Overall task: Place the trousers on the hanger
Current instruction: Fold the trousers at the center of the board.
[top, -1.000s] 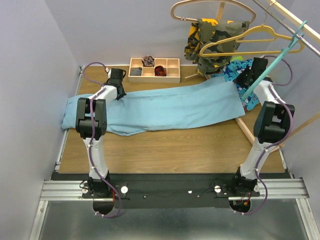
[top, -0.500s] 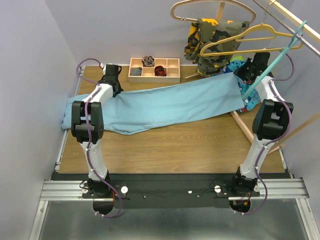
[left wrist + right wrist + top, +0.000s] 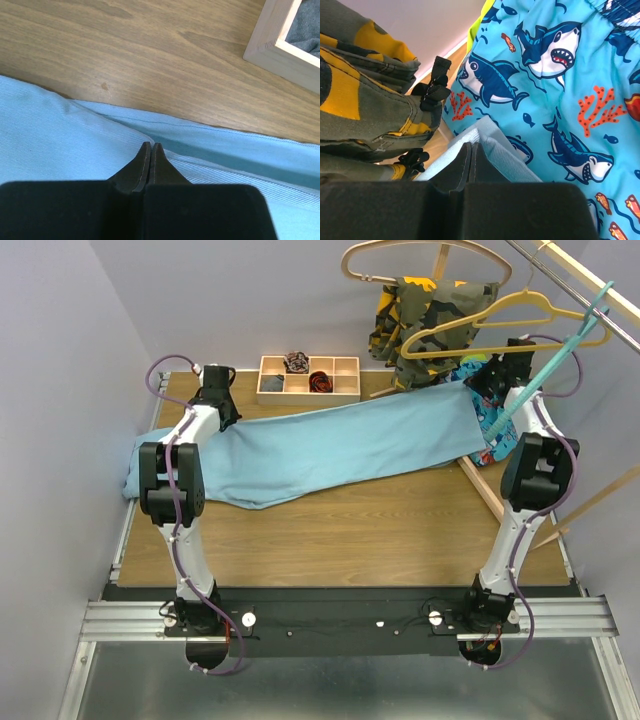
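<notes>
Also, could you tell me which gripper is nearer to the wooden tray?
Left. The left gripper is just left of the tray; the right gripper is far right of it.

trousers [image 3: 330, 450] across table [image 3: 350, 530] | tray [image 3: 300, 396] behind | hanger [image 3: 545, 365] far right

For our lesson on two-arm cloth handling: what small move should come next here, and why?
Probably open both grippers to let go of the trousers. The left gripper and right gripper are each shut on the far edge of the trousers. The cloth is stretched between them but mostly lies on the table, and the teal hanger sits higher, at the right.
</notes>
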`<state>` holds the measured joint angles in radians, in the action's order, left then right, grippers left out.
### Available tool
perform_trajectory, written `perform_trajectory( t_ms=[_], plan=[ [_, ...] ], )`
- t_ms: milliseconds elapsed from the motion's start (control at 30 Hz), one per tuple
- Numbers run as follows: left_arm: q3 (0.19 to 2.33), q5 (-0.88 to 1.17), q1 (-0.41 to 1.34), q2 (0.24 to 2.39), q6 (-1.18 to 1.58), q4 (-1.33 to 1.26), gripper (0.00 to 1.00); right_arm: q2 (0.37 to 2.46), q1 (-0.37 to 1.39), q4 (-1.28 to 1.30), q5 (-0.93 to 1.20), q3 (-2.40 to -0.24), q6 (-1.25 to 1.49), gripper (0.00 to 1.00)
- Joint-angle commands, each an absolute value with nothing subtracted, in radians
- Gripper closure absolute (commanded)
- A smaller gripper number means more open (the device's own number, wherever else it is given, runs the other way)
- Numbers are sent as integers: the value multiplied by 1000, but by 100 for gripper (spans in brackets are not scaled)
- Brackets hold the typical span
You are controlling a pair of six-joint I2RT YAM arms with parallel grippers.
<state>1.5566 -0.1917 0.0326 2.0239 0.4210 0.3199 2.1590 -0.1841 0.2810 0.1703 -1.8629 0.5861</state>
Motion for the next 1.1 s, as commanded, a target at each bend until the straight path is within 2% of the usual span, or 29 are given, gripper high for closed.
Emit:
perform_trajectory(
  t_ms=[0,333,433,467,500,533,567,600,633,667,733,767,833,867,1067],
  plan=[
    [1591,-209,9,2051,405,307,100,2198,-189,255,169,-1910,604,99],
    [1629,-222,9,2100,402,313,100,2235,-175,256,202,-1917,598,99],
    [1650,-225,-15,2109,399,321,100,2252,-172,256,267,-1934,583,60],
    [1666,-224,-15,2112,397,327,96,2253,-170,261,284,-1934,580,37],
    [1673,-222,-17,2117,396,334,89,2246,-170,262,311,-1933,575,32],
    [1678,-216,-15,2117,396,334,71,2238,-170,265,321,-1925,566,29],
    [1683,-212,-15,2115,393,334,63,2229,-170,270,328,-1902,557,27],
    [1684,-209,-14,2112,390,334,55,2202,-170,270,334,-1881,552,26],
    [1687,-206,-14,2109,385,333,49,2185,-172,271,333,-1859,542,19],
    [1687,-204,-14,2103,382,333,40,2169,-172,273,331,-1838,532,18],
    [1684,-198,-11,2089,371,328,33,2116,-172,273,321,-1769,519,18],
    [1677,-195,-9,2083,368,325,22,2096,-173,273,318,-1743,518,17],
    [1671,-190,-3,2068,359,321,20,2060,-175,273,302,-1675,518,17],
    [1658,-190,-3,2060,357,321,11,2022,-175,272,293,-1652,523,17],
    [1579,-161,48,2005,370,302,11,1918,-202,270,267,-1491,558,16]
  ],
)
